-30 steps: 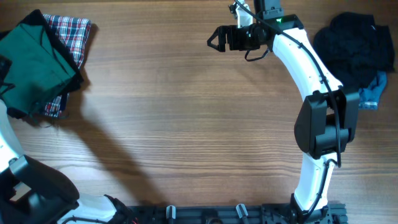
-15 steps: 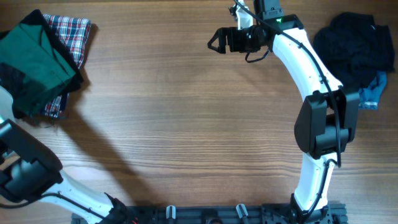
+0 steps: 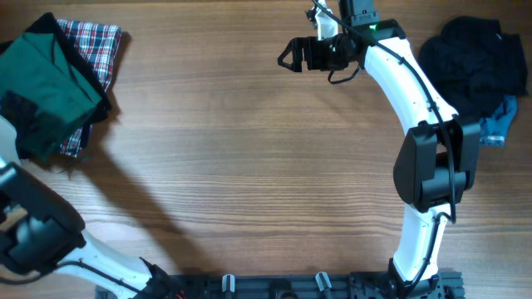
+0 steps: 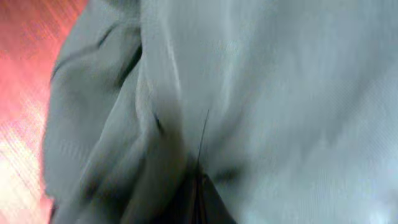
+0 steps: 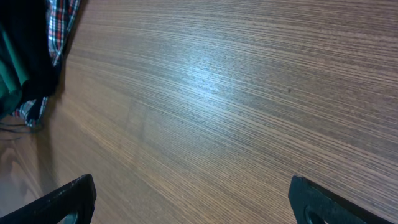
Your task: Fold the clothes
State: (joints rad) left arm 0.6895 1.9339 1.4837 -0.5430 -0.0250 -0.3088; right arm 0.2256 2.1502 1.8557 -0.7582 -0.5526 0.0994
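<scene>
The dark-green garment (image 3: 50,79) is lying bunched at the far left corner of the bench (image 3: 249,166), partly overlapping a plaid cloth (image 3: 98,41), and the left arm (image 3: 37,237) is reaching over its near edge. Judging from this, the step in hand is getting the garment off that heap and onto open wood so it can be spread. To do this well, the left arm should be lifting high enough for the fabric to clear the plaid cloth (dragging would likely pull both along), then carrying it toward the bare middle of the bench, where the other arm can be taking a second corner.

The left jaws are closed right down. Their tips are showing at the bottom of the wrist view, and the garment (image 4: 280,93) is filling it, with creases and a thin dark cord (image 4: 202,140) running down to the bottom centre, but they are not yet pinching a fold of it. The right arm (image 3: 416,91) is hovering over bare wood at the far centre, its jaws standing fully apart, holding and touching nothing.
</scene>
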